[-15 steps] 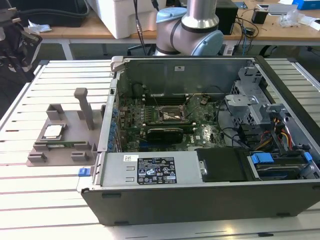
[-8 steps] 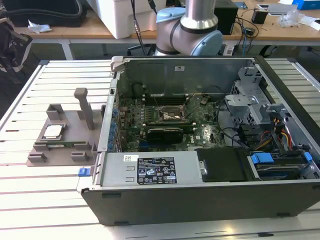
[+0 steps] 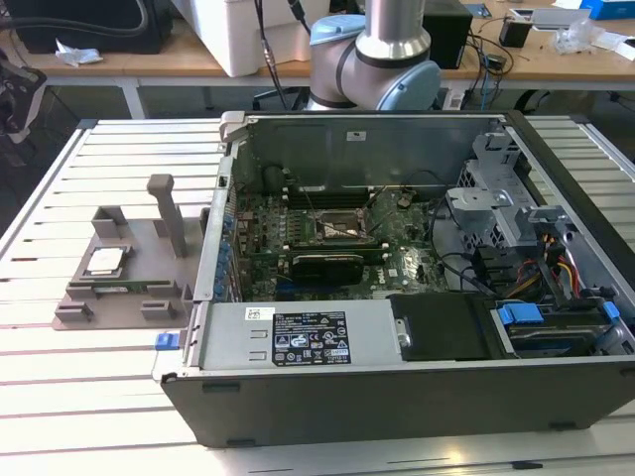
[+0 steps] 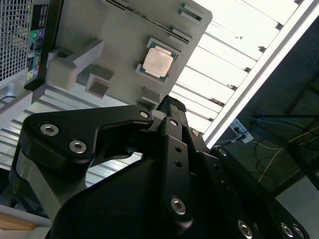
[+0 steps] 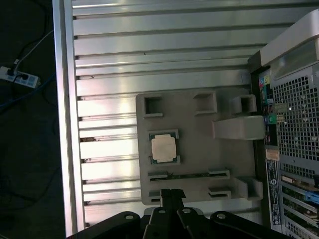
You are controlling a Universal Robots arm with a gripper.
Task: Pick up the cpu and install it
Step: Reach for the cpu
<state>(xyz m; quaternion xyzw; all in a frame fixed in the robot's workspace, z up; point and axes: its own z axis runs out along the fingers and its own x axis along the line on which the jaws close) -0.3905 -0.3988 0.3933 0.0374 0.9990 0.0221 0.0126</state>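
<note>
The cpu (image 3: 104, 261) (image 4: 158, 62) (image 5: 163, 148), a small square chip with a silvery top, lies flat in its recess on the grey plastic tray (image 3: 149, 248) (image 4: 114, 35) (image 5: 204, 149), at the exterior view's left of the open computer case. In both wrist views my gripper (image 4: 172, 105) (image 5: 172, 193) hovers well above the tray edge, short of the chip. Its black fingers are pressed together with nothing between them. The dark square socket frame (image 3: 332, 228) sits on the green motherboard inside the case.
The tray carries a tall upright post (image 3: 169, 213) (image 5: 238, 128) and a narrow green memory stick (image 5: 189, 175). The case wall (image 3: 220, 213) rises beside the tray. A power supply (image 3: 298, 335), drive cages and cables fill the case's near and right parts. The slatted metal table (image 3: 89, 397) lies around.
</note>
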